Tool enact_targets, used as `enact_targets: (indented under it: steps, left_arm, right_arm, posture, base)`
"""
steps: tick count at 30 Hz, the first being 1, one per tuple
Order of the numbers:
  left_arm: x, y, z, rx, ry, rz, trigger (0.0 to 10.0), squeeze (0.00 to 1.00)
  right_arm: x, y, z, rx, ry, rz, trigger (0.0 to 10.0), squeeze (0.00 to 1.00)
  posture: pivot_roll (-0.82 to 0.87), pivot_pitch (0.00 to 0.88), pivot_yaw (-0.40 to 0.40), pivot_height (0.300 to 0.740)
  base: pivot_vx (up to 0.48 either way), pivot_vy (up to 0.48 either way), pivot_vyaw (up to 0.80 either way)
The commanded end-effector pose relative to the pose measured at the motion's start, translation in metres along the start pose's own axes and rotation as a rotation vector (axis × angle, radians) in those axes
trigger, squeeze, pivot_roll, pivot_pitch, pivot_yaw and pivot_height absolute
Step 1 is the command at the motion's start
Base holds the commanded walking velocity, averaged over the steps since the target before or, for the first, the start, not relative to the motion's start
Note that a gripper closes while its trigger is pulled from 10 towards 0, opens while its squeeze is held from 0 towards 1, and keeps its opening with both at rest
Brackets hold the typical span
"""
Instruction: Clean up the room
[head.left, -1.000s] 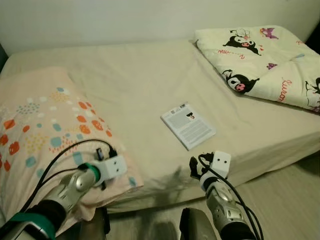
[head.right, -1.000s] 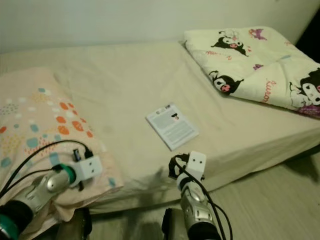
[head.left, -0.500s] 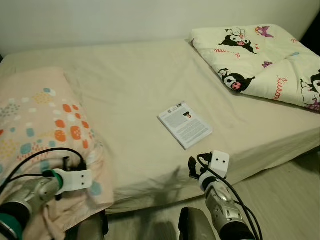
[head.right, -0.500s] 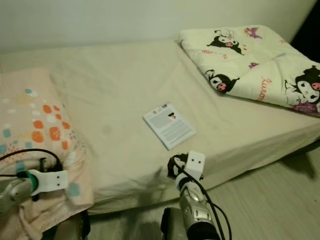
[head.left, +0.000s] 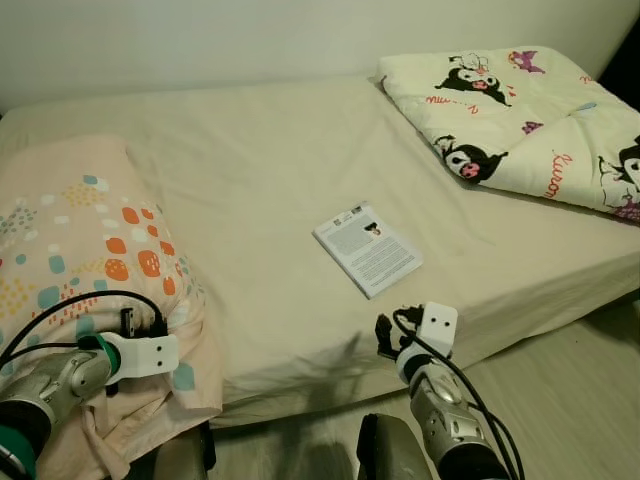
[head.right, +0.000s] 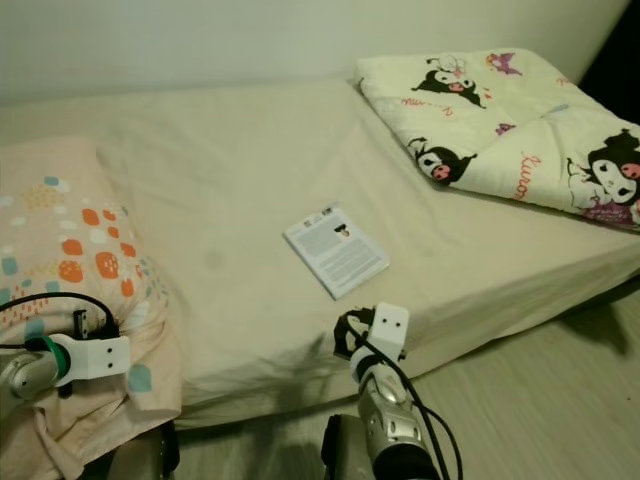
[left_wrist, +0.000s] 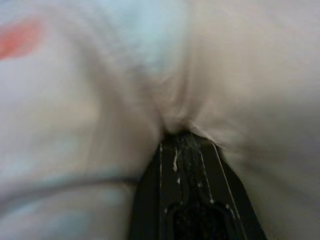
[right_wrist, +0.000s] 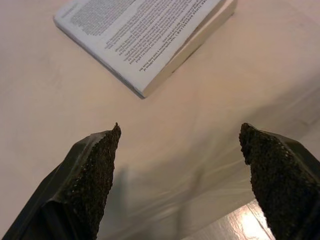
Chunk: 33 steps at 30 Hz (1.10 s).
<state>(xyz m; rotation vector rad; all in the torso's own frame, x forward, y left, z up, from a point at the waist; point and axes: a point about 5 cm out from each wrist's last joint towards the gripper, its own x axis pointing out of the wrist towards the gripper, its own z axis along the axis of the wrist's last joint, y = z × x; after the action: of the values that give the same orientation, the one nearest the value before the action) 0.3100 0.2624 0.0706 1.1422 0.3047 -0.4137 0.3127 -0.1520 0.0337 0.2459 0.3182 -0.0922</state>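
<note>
- Fingers first: your left gripper (left_wrist: 187, 145) has its black fingers (left_wrist: 187, 200) pinched together on a fold of the pillow's cloth; the fabric bunches right at the tips; your right gripper (right_wrist: 180, 145) stands spread wide with nothing between its pads (right_wrist: 95, 170)
- Taking the book (head.left: 367, 248) as your landmark, the pillow (head.left: 70, 250) lies well apart from it toward your left, at the near left corner of the bed (head.left: 260, 160), with its near edge drooping over the side
- Expect the pillow to handle soft and light; it will sag and fold around any single pinch, so a corner hold drags the cloth more than it lifts the stuffing; a deeper bite on a corner or seam would serve you better, in my judgement
- Your right gripper hovers just short of the book on the near side, over the mattress edge; the book lies flat, printed cover up, slightly askew; it looks stiff and thin, so I would take it by its near edge, since the flat cover offers nothing to pinch
- Beyond the book toward your right and the wall (head.left: 200, 40), a folded cartoon-print quilt (head.left: 520, 110) rests on the far right corner of the bed
- Nearest you from the book, pale floor (head.left: 570, 400) shows below the mattress
</note>
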Motion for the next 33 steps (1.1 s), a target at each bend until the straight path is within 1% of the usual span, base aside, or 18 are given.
enact_targets:
  steps: [1,2,3,4,5,6,9,12,14,17,18,19,20,23,25,28,29,33]
  left_arm:
    - [-0.003,0.005,0.030,-0.332,-0.162,0.098,10.0,0.00]
    - [-0.003,0.005,0.030,-0.332,-0.162,0.098,10.0,0.00]
    - [-0.009,0.009,0.044,-0.483,-0.258,0.139,10.0,0.00]
    - [-0.020,0.011,0.057,-0.601,-0.337,0.166,10.0,0.00]
    - [-0.027,0.011,0.066,-0.654,-0.372,0.170,10.0,0.00]
    - [-0.034,0.010,0.073,-0.685,-0.402,0.168,10.0,0.00]
    - [-0.045,0.006,0.084,-0.720,-0.447,0.141,10.0,0.00]
    - [-0.048,0.004,0.088,-0.720,-0.447,0.143,10.0,0.00]
    - [-0.045,0.005,0.087,-0.713,-0.429,0.175,10.0,0.00]
    - [-0.046,0.006,0.087,-0.724,-0.421,0.180,10.0,0.00]
    - [-0.043,0.007,0.086,-0.742,-0.386,0.214,10.0,0.00]
    - [-0.040,0.009,0.086,-0.799,-0.338,0.264,10.0,0.00]
    - [-0.040,0.009,0.086,-0.799,-0.338,0.264,10.0,0.00]
    - [-0.034,0.008,0.088,-0.905,-0.246,0.365,10.0,0.00]
    - [-0.030,0.004,0.089,-0.942,-0.222,0.401,10.0,0.00]
    - [-0.029,0.002,0.089,-0.934,-0.236,0.426,10.0,0.00]
    - [-0.029,0.002,0.086,-0.919,-0.222,0.478,10.0,0.00]
    - [-0.027,0.000,0.082,-0.909,-0.195,0.511,10.0,0.00]
  right_arm:
    - [-0.001,0.003,-0.001,-0.019,0.003,0.023,10.0,0.00]
    - [-0.001,0.003,-0.001,-0.019,0.003,0.023,10.0,0.00]
    - [-0.002,0.004,0.000,-0.032,0.000,0.035,10.0,0.00]
    - [-0.002,0.007,0.002,-0.044,-0.005,0.054,10.0,0.00]
    - [-0.002,0.008,0.003,-0.052,-0.008,0.069,10.0,0.00]
    - [-0.003,0.010,0.004,-0.059,-0.009,0.081,10.0,0.00]
    - [-0.003,0.011,0.006,-0.079,-0.011,0.101,10.0,0.00]
    - [-0.002,0.011,0.006,-0.089,-0.011,0.108,10.0,0.00]
    - [-0.002,0.013,0.008,-0.095,-0.015,0.115,10.0,0.00]
    - [-0.002,0.013,0.008,-0.098,-0.019,0.119,10.0,0.00]
    - [-0.002,0.015,0.011,-0.105,-0.037,0.129,10.0,0.00]
    - [-0.003,0.017,0.015,-0.121,-0.062,0.133,10.0,0.00]
    - [-0.003,0.017,0.015,-0.121,-0.062,0.133,10.0,0.00]
    - [-0.005,0.020,0.021,-0.159,-0.119,0.146,10.0,0.00]
    - [-0.007,0.021,0.025,-0.137,-0.149,0.144,10.0,0.00]
    - [-0.008,0.018,0.028,-0.109,-0.176,0.109,10.0,0.00]
    - [-0.008,0.013,0.032,-0.093,-0.190,0.070,10.0,0.00]
    - [-0.008,0.010,0.034,-0.091,-0.204,0.042,10.0,0.00]
  posture:
    - [0.16,0.005,-0.066,0.570]
    - [0.16,0.005,-0.066,0.570]
    - [0.16,0.005,-0.066,0.570]
    - [0.16,0.004,-0.082,0.570]
    - [0.16,0.002,-0.087,0.570]
    - [0.16,0.002,-0.091,0.570]
    - [0.16,0.003,-0.096,0.570]
    - [0.17,0.004,-0.107,0.570]
    - [0.17,0.004,-0.107,0.570]
    - [0.17,0.004,-0.107,0.570]
    - [0.17,0.004,-0.107,0.570]
    - [0.16,0.000,-0.112,0.570]
    - [0.16,0.000,-0.112,0.570]
    - [0.15,0.000,-0.108,0.570]
    - [0.14,0.000,-0.104,0.570]
    - [0.14,0.000,-0.101,0.580]
    - [0.13,0.000,-0.098,0.590]
    - [0.12,0.000,-0.096,0.605]
  base:
    - [0.000,0.000,0.00]
    - [0.000,0.000,0.00]
    - [0.000,0.000,0.00]
    - [0.000,0.000,0.00]
    - [0.000,0.000,0.00]
    - [0.000,0.000,0.00]
    - [0.000,0.000,0.00]
    - [0.000,0.000,0.00]
    - [0.000,0.000,0.00]
    - [0.000,0.000,0.00]
    - [0.000,0.000,0.00]
    - [0.000,0.000,0.00]
    - [0.000,0.000,0.00]
    - [0.000,0.000,0.00]
    - [0.000,0.000,0.00]
    - [0.000,0.000,0.00]
    - [0.000,0.000,0.00]
    - [0.000,0.000,0.00]
